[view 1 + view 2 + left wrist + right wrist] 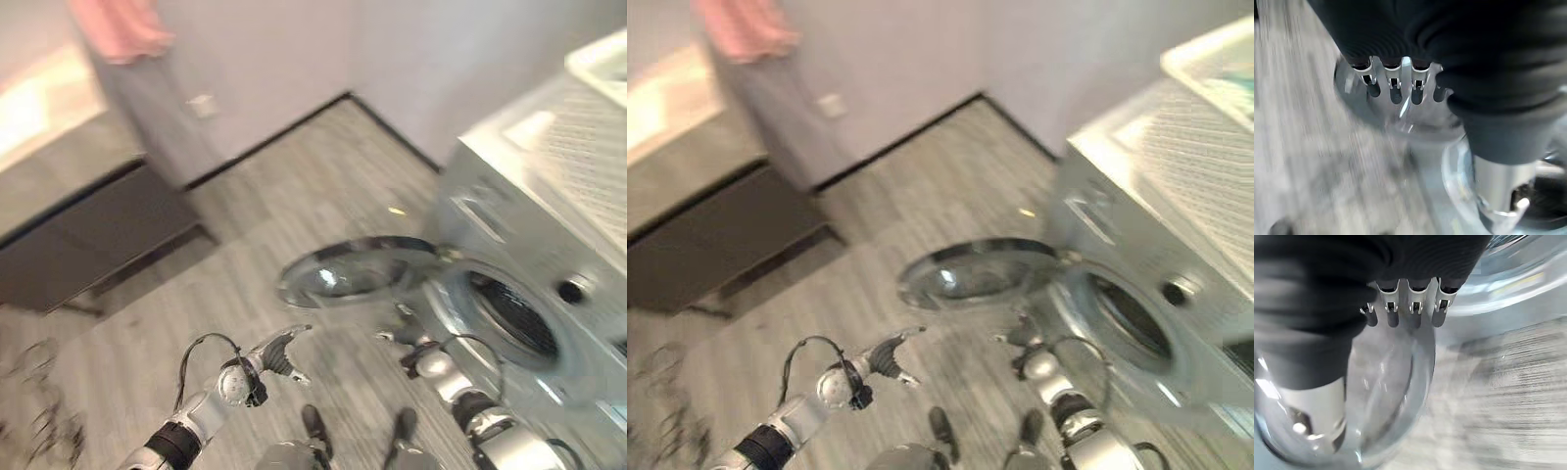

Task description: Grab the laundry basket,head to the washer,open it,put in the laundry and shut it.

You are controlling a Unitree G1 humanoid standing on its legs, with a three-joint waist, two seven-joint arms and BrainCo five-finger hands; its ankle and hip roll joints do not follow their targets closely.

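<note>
The silver washer (549, 196) stands at the right with its dark drum opening (511, 315) showing. Its round glass door (353, 269) is swung open towards the middle of the floor. My left hand (281, 351) hangs low in front of the door, fingers relaxed and holding nothing; its wrist view looks past the fingers (1396, 90) onto the door glass (1400, 125). My right hand (409, 343) is just below the door's hinge side, near the drum's rim, fingers straight and empty. The right wrist view has the fingers (1400, 313) close over the glass door (1391, 391).
A pink cloth hangs by the far wall at the upper left. A low dark cabinet (88, 240) sits at the left. A white container (602, 61) rests on top of the washer. Grey plank floor lies between.
</note>
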